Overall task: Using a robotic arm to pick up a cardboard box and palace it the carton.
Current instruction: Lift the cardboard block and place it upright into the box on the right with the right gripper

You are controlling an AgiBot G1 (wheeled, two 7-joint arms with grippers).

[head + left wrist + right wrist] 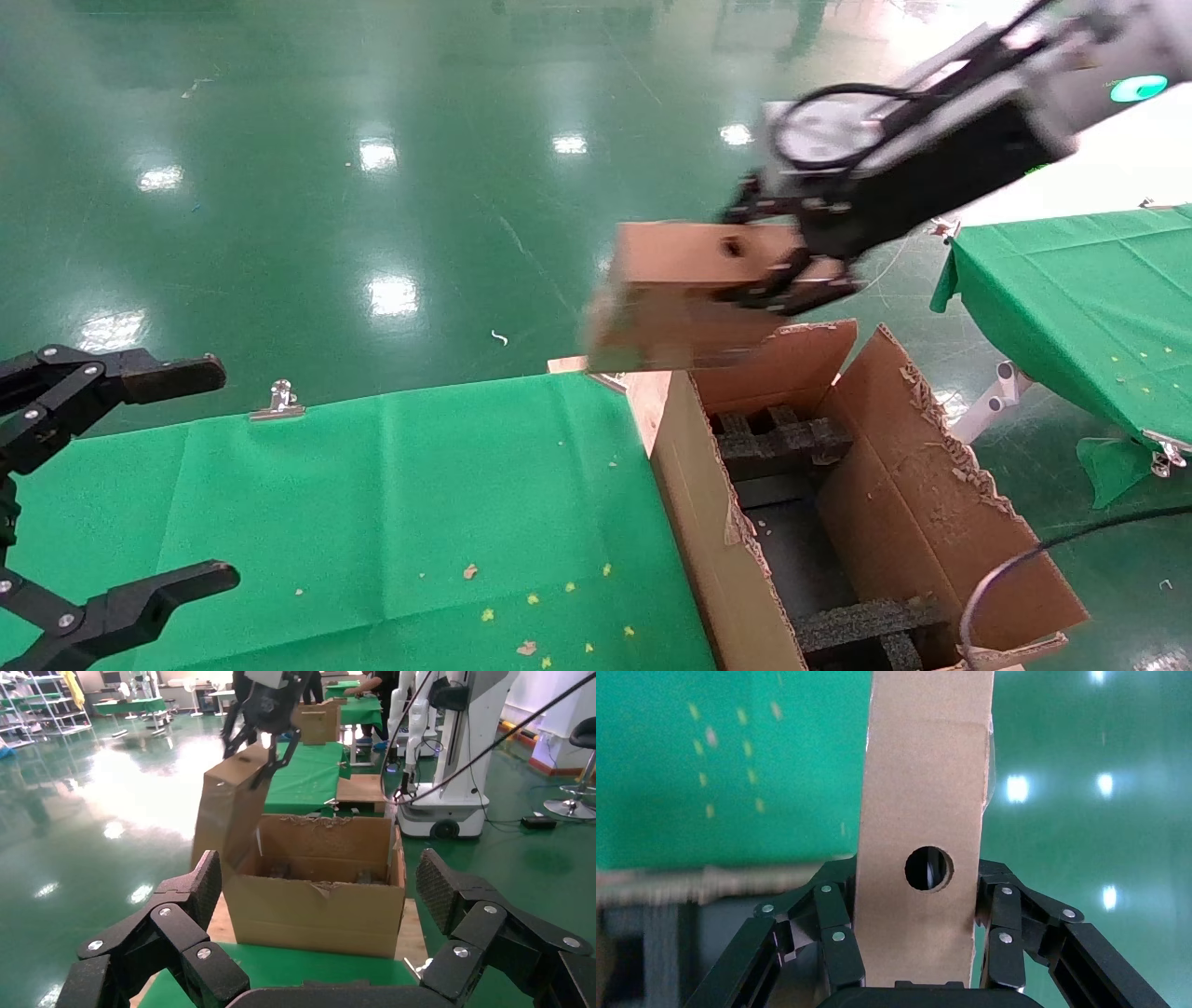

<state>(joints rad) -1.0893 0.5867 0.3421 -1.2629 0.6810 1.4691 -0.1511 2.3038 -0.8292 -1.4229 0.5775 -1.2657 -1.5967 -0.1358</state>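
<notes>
Looking at the carton (894,485) first: big corrugated thing w/ torn flaps, black foam blocks (782,438) inside, sitting beside the green-clothed table (372,522). My robotic arm (931,168), the right one, has the cardboard box (689,289) in the air above the carton's far rim. Right gripper (916,913) fingers clamp its broad faces near the round hole (928,868). Box prob light, stiff but crushable, smooth sides could slip; grip near the end looks ok. Left gripper (316,903) idle over table, fingers spread wide, nothing held.
</notes>
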